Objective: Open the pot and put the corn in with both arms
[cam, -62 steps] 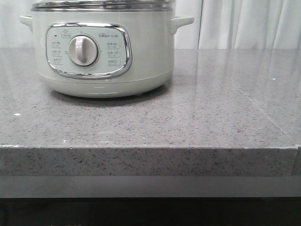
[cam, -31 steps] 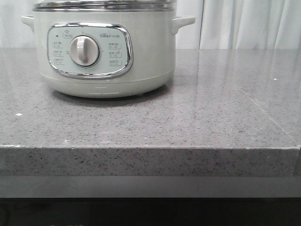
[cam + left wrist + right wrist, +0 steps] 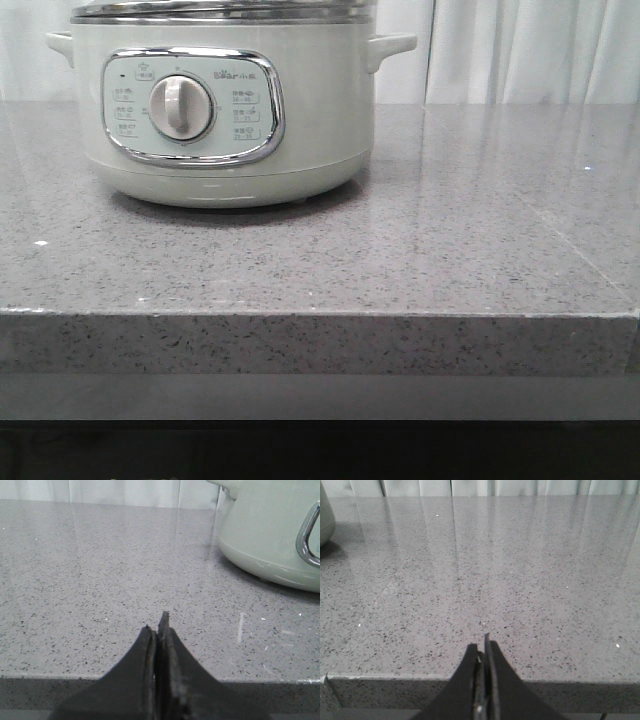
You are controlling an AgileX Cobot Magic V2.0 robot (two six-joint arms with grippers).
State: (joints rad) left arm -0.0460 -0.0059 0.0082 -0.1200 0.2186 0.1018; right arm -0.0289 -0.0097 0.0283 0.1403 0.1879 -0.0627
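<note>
The pale grey-green pot (image 3: 300,120) stands at the back left of the grey stone counter, its steel-rimmed lid (image 3: 220,12) on and its white dial (image 3: 181,108) facing me. Part of the pot also shows in the left wrist view (image 3: 270,535), and a sliver of it in the right wrist view (image 3: 325,515). My left gripper (image 3: 156,625) is shut and empty, near the counter's front edge. My right gripper (image 3: 482,645) is shut and empty, also at the front edge. Neither gripper shows in the front view. The corn is out of view.
The grey speckled counter (image 3: 450,250) has a thick front edge (image 3: 320,345). White curtains (image 3: 530,50) hang behind it. The pot has small side handles (image 3: 390,45).
The pot appears shifted very slightly to the right in the front view; the view itself seems to have moved. Nothing else differs.
</note>
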